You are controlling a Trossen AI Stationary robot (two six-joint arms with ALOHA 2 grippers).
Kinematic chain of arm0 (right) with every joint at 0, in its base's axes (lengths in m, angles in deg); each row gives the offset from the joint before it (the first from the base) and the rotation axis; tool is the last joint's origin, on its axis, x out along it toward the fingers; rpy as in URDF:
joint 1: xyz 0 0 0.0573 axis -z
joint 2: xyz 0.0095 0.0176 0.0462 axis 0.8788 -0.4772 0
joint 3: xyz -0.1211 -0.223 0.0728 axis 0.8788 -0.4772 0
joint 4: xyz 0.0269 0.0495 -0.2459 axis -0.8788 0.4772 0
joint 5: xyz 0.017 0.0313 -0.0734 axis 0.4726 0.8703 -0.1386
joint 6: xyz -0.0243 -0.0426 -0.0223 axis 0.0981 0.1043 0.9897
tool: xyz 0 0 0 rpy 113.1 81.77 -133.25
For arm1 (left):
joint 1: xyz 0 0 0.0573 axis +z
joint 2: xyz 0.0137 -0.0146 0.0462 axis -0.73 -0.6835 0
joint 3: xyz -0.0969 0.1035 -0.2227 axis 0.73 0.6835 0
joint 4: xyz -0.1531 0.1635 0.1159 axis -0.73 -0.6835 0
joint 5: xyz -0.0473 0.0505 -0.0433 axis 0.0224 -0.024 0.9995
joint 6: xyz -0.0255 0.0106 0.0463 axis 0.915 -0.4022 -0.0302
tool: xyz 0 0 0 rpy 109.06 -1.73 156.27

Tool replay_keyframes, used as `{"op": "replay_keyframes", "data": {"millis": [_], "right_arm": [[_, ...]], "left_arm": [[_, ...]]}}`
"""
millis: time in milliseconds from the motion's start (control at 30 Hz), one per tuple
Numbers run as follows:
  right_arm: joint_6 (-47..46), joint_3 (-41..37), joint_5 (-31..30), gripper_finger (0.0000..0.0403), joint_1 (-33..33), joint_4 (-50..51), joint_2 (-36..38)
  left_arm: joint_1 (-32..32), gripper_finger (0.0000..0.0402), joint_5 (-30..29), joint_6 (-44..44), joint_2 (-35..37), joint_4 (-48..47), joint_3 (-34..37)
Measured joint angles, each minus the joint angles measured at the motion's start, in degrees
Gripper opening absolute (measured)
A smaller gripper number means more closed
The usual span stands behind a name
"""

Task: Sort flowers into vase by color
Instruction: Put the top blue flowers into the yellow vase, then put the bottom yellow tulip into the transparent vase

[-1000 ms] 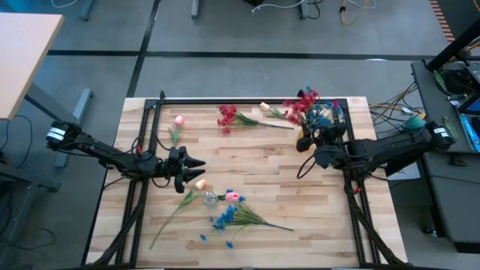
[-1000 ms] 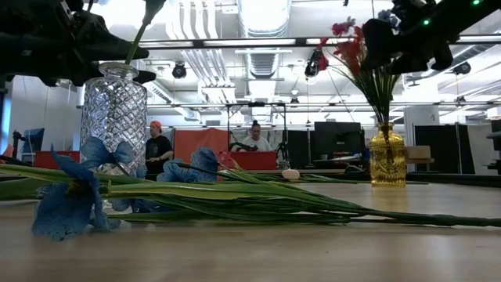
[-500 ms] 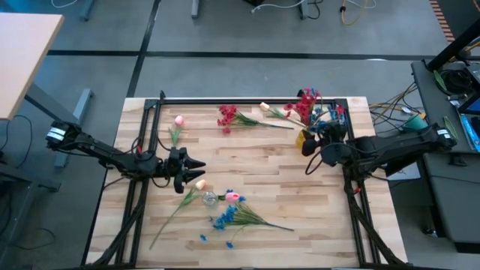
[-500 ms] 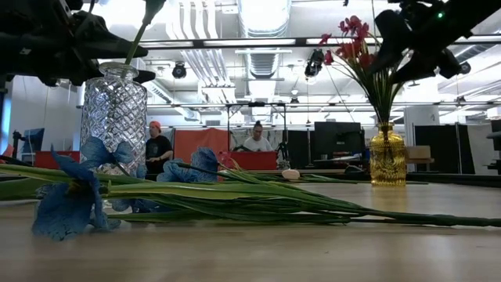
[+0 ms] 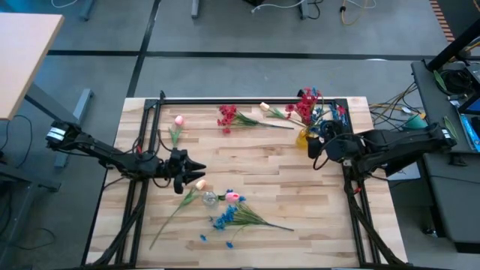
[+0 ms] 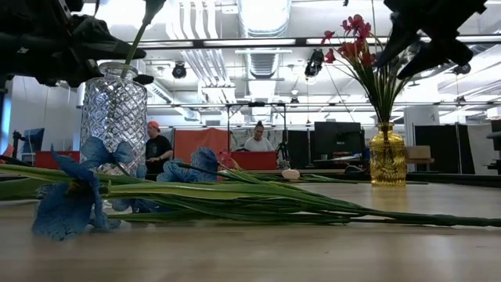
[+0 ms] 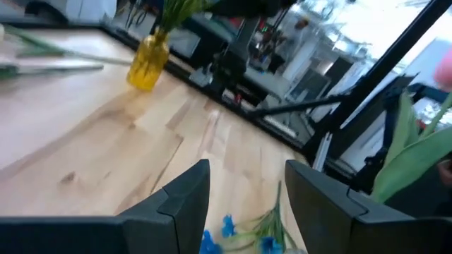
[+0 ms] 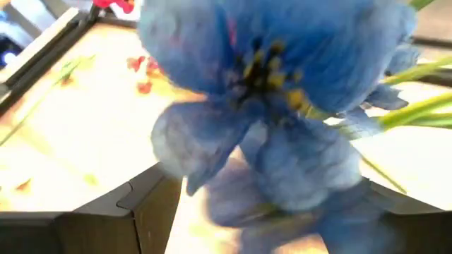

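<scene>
Flowers (image 5: 241, 216) are lying across the table (image 5: 255, 169); red and blue ones are standing in a yellow vase (image 5: 303, 138) near its far right corner. Right hand (image 5: 318, 144), spread wide, is hovering beside that vase. Left hand (image 5: 196, 164) is reaching inward above a clear vase (image 6: 114, 112), gripping a peach flower's stem (image 6: 142, 31).

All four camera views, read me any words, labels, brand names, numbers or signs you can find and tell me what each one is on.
No text can be read in any view.
The clear vase, the yellow vase, the flowers and the table carry no lettering.
In the low view, the room behind holds screens and panels, but any marks there are too small to read.
</scene>
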Motion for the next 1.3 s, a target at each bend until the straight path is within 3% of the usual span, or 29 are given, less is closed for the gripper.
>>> {"op": "replay_keyframes", "data": {"millis": [100, 367, 567, 800, 967, 1300], "right_arm": [[-0.02, 1.95, 3.84, 0.0265, 0.00, 1.49, 0.00], [0.37, 7.64, 12.81, 0.0258, 0.00, 6.14, -0.25], [0.32, 10.36, 18.09, 0.0260, -0.02, 8.42, -0.28], [-0.22, 10.93, 23.72, 0.0258, -0.04, 8.42, -0.33], [-0.22, 10.90, 24.28, 0.0256, -0.04, 8.42, -1.23], [0.39, 10.90, 26.88, 0.0255, -0.04, 8.23, -4.61]], "left_arm": [[-0.59, 0.0170, 0.99, 0.69, 0.02, -9.16, -4.83], [-1.82, 0.0170, -0.15, 6.36, -0.97, -55.66, -23.34], [-5.65, 0.0170, 0.37, 14.38, -1.28, -72.48, -29.99], [-14.25, 0.0170, 4.43, 31.98, -2.97, -77.77, -30.01], [-20.21, 0.0173, 5.48, 42.03, -8.30, -78.57, -29.87], [-22.36, 0.0209, 6.89, 47.35, -23.52, -79.81, -33.17]]}}
